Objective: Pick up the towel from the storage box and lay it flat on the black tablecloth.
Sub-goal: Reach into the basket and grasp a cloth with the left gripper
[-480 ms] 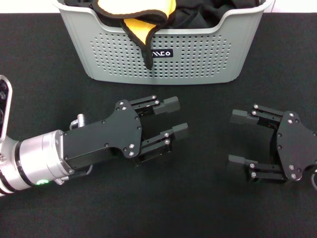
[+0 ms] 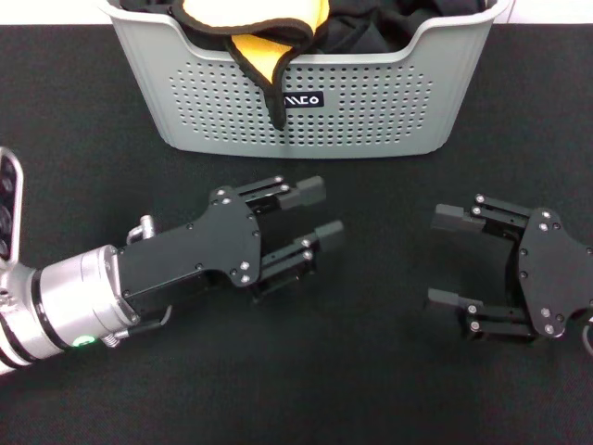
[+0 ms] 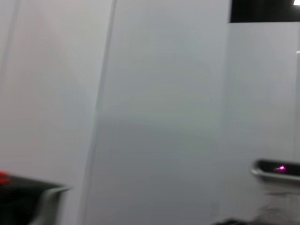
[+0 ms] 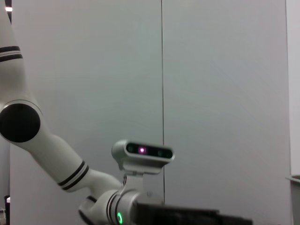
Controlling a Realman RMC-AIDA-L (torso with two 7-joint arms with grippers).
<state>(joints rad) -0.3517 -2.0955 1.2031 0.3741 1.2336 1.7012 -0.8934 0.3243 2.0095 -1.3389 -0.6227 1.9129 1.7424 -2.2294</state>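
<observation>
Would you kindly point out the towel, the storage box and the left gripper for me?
towel [image 2: 255, 48]: head view, on its yellow-orange fold hanging over the box's front rim.
storage box [image 2: 371, 102]: head view, on its perforated front wall.
left gripper [image 2: 317, 211]: head view, midway between its open fingers.

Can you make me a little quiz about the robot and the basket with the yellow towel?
1. True or false: the towel already lies flat on the black tablecloth.
2. Where is the towel? A) in the storage box B) in the left gripper C) under the right gripper
3. Fill in: both grippers are ____ and hold nothing.

Key: 1 false; 2 A, one corner hangs over the rim; 3 open.
</observation>
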